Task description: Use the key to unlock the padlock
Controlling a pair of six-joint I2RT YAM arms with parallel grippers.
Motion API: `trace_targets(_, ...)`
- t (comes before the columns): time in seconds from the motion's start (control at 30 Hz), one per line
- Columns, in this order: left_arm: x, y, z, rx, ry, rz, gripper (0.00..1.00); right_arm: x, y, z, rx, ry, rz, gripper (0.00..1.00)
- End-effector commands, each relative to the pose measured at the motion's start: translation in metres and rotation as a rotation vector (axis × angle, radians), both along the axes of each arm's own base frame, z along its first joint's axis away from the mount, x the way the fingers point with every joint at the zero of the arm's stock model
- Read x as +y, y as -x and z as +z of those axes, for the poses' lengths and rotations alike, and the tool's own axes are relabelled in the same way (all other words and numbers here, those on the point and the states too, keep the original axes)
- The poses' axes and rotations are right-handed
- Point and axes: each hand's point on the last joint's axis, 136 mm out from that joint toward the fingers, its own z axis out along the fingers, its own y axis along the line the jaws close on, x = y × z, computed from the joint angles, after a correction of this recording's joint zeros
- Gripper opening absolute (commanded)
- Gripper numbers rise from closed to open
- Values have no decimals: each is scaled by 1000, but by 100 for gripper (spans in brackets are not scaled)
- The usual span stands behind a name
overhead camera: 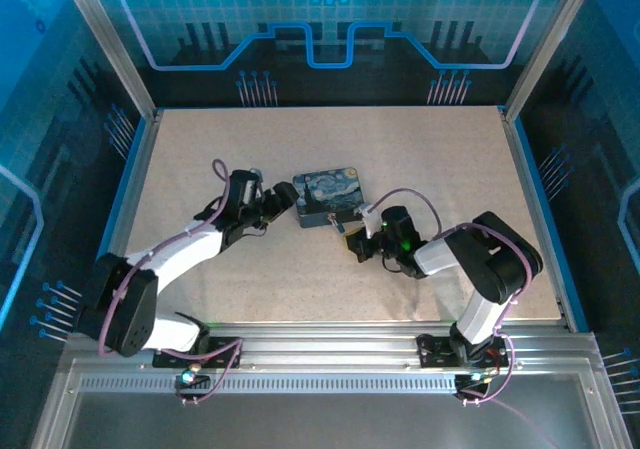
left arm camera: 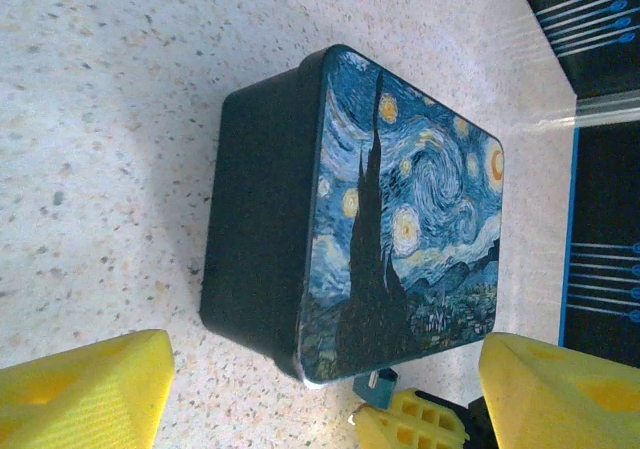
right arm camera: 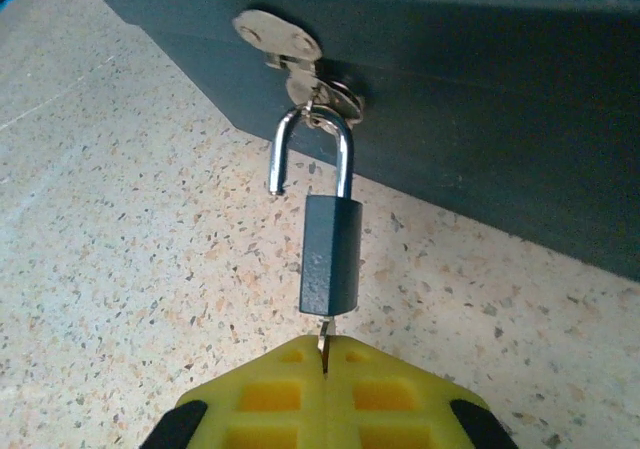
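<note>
Your right arm reaches low toward the tin point(overhead camera: 328, 194), its claw point(right arm camera: 325, 357) pinched shut on the key point(right arm camera: 323, 341), which sits in the bottom of the padlock point(right arm camera: 330, 254). The padlock hangs from the tin's hasp point(right arm camera: 300, 54), with one end of its loop free. Your left claw point(overhead camera: 284, 201) stands wide open just beside the tin. The tin's lid is down.

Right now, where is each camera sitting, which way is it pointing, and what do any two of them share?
Top external: above and behind, looking down on the table, both arms, left gripper and right gripper at the tin.
Left wrist: facing the tin's painted lid; its open yellow fingers at the bottom corners.
Right wrist: low, facing the tin's dark side, the padlock and the key pinched in its fingers.
Shared: all three see the tin.
</note>
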Motion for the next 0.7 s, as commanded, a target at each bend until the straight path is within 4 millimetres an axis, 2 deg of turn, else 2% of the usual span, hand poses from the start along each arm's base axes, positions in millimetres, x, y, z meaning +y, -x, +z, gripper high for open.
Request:
trace_targets(0.0,-12,-2,-11,42,-19,-109,81,0,-3,-2,80,-76,-13,0)
trace_targets(0.23,-25,-25,-30,74,-7,-134,80,-7,-9,-5,153,-132,-38,0)
trace_targets(0.5,-25,-27,-55,118,-20,-127,76,-13,-12,-8,195,-146,-55,0)
trace_targets(0.67,-18,-21,-67,140,-55,-119,75,-19,-15,-11,194,-114,-83,16)
